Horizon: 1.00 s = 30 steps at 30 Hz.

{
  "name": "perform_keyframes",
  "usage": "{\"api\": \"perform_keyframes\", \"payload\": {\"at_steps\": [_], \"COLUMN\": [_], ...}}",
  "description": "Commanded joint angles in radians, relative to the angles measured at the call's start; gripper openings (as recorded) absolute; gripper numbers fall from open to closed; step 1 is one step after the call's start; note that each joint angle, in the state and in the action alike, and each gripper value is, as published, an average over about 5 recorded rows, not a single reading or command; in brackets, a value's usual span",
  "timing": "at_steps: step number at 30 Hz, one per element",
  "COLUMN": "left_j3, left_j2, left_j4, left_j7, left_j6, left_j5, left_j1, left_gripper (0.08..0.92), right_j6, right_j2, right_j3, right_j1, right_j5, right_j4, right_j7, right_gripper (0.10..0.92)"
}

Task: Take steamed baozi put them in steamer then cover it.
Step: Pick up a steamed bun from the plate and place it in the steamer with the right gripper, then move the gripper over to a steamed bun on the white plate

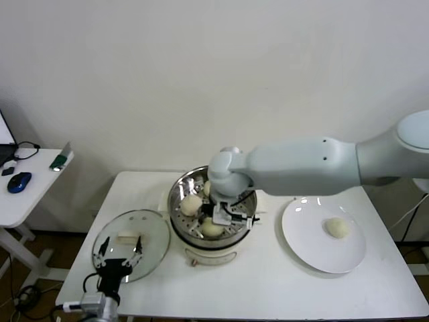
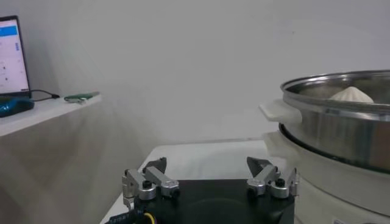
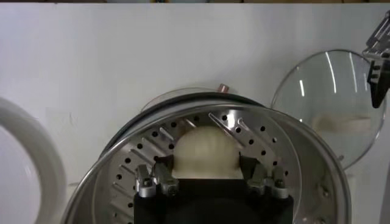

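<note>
The steamer stands mid-table with its perforated tray showing. My right gripper reaches down into it and is shut on a cream-white baozi; the right wrist view shows a finger touching each side of the bun. Two more baozi lie in the tray, and one top peeks over the rim. Another baozi lies on the white plate at right. The glass cover lies flat left of the steamer. My left gripper hovers open over its front edge.
A side table at the far left carries a blue mouse, a green object and a laptop. The white wall runs close behind the table. The steamer's side handle sticks out toward my left gripper.
</note>
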Motion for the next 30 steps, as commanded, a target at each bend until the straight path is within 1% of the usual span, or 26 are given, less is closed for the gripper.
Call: {"api": "perform_keyframes", "payload": {"at_steps": [1,6,8,12,15,19,21,24,27,30], "left_j3": [0.000,0.000,-0.001,-0.002,-0.002,-0.001,0.000,0.003,0.006,0.007], "left_j2": [0.000,0.000,0.000,0.000,-0.001,-0.002,-0.002,-0.002,-0.002,-0.002], "left_j4": [0.000,0.002,0.001,-0.003,-0.006,-0.010,-0.011,-0.012,-0.014,-0.018], "left_j7": [0.000,0.000,0.000,0.000,0.000,0.001,0.001,0.001,0.002,0.003], "left_j6": [0.000,0.001,0.002,0.003,0.003,0.003,0.003,0.004,0.004,0.005], "left_j5": [0.000,0.000,-0.001,-0.002,-0.001,0.000,0.001,0.003,0.004,0.004], "left_j1": [0.002,-0.002,-0.002,0.000,0.001,0.003,0.004,0.004,0.004,0.002], "left_gripper": [0.823,0.823,0.823,0.823,0.823,0.823,0.823,0.823,0.823,0.823], "right_j6": [0.002,0.016,0.025,0.045,0.041,0.017,0.002,-0.038,-0.084,-0.113], "right_j2": [0.029,0.016,-0.001,-0.064,-0.138,-0.236,-0.286,-0.363,-0.457,-0.556], "right_j3": [0.006,0.017,0.024,0.039,0.038,-0.005,-0.046,-0.129,-0.194,-0.202], "right_j1": [-0.060,-0.023,0.006,0.082,0.150,0.242,0.281,0.313,0.298,0.236], "right_j5": [-0.039,0.011,0.049,0.133,0.234,0.383,0.442,0.516,0.532,0.470], "right_j4": [-0.051,-0.043,-0.040,-0.048,-0.085,-0.196,-0.257,-0.311,-0.339,-0.363], "right_j7": [0.017,-0.013,-0.040,-0.095,-0.126,-0.164,-0.179,-0.185,-0.182,-0.179], "right_gripper": [0.711,0.798,0.816,0.822,0.823,0.823,0.823,0.823,0.823,0.823]}}
